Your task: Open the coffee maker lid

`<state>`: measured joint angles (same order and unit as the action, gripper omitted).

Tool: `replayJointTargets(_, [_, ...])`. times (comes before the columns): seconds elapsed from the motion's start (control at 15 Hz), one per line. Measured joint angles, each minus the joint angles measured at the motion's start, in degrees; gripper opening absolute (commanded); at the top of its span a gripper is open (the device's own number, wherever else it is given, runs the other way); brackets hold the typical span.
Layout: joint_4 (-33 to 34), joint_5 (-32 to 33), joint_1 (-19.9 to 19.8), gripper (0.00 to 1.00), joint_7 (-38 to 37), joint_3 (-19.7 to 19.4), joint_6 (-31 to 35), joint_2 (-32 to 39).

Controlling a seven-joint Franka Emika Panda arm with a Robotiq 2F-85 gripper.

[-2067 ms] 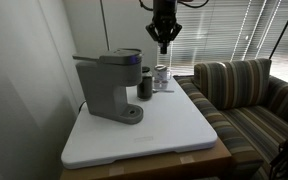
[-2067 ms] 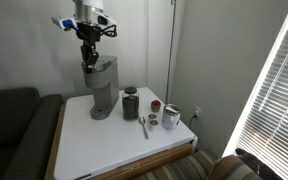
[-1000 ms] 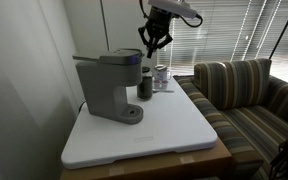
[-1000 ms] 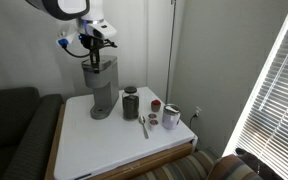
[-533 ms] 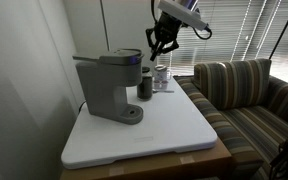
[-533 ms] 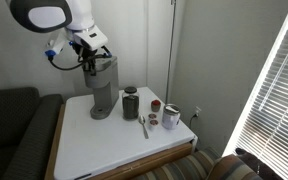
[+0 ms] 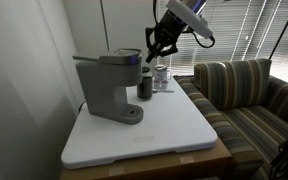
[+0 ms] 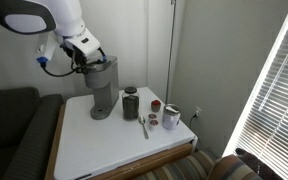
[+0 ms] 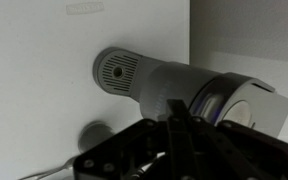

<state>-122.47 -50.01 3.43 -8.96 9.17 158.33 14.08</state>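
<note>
1. Ext. view: fingers (image 7: 153, 44), apparently pressed together, have dropped and tilted toward the lid (image 7: 114, 55) of the coffee maker (image 7: 109, 88) on the table (image 7: 154, 135); no contact.
2. Ext. view: fingers (image 8: 87, 65) just beside the machine's head; lid (image 8: 104, 62) flat, unopened.
3. Wrist: fingers (image 9: 168, 138) meet above the coffee maker (image 9: 184, 90); approach phase, lift pending.

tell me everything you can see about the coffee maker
The coffee maker is a tall matte gray machine, plastic by its look, with a blocky body, an overhanging head and a round drip base. Its lid lies shut on the head. It stands upright on the white table, close to the wall. A dark jar stands beside it, apart. The gripper hangs by the head's front end; whether it touches cannot be told.
</note>
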Motion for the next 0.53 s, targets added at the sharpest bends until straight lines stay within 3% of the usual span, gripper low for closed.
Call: replayJointTargets(0.53, [0.0,-13.5,-0.2,0.00,14.9,0.6,3.5,0.0])
